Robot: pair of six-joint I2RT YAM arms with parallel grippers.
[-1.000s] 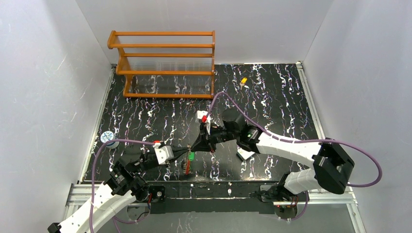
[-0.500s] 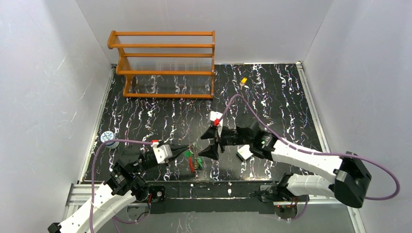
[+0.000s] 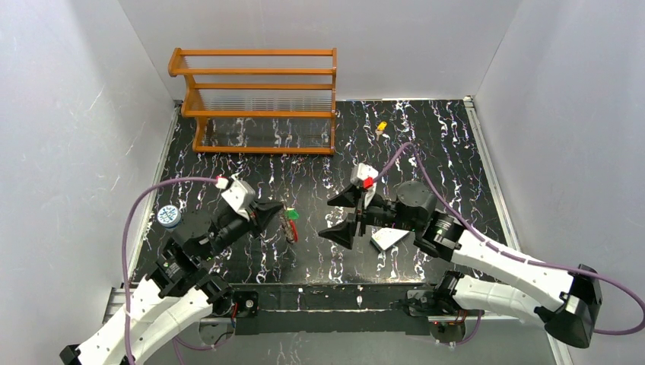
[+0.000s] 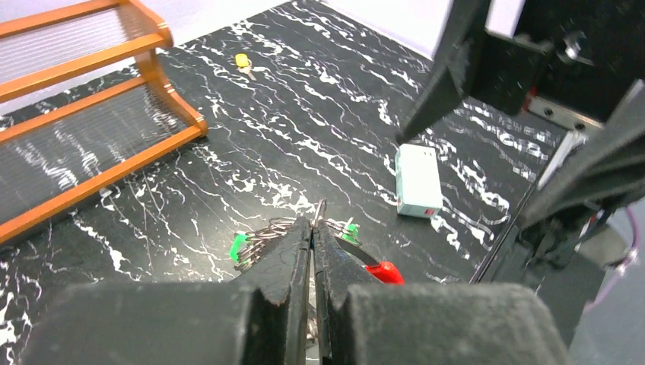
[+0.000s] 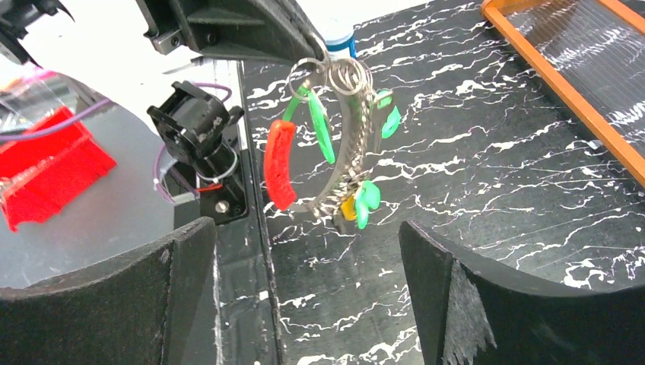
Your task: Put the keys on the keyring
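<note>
Your left gripper [image 3: 272, 214] is pinched shut on the keyring [image 3: 290, 222], which hangs at near left. Your right gripper [image 3: 340, 218], jaws wide and empty, is nearer the yellow key [image 3: 382, 127], which lies on the table [image 3: 456, 152] far beyond it, slightly right.

The keyring [image 3: 290, 223] hangs from the left hand [image 3: 279, 212], left of the right hand [image 3: 328, 220] (rack [image 3: 258, 114] behind).
</note>
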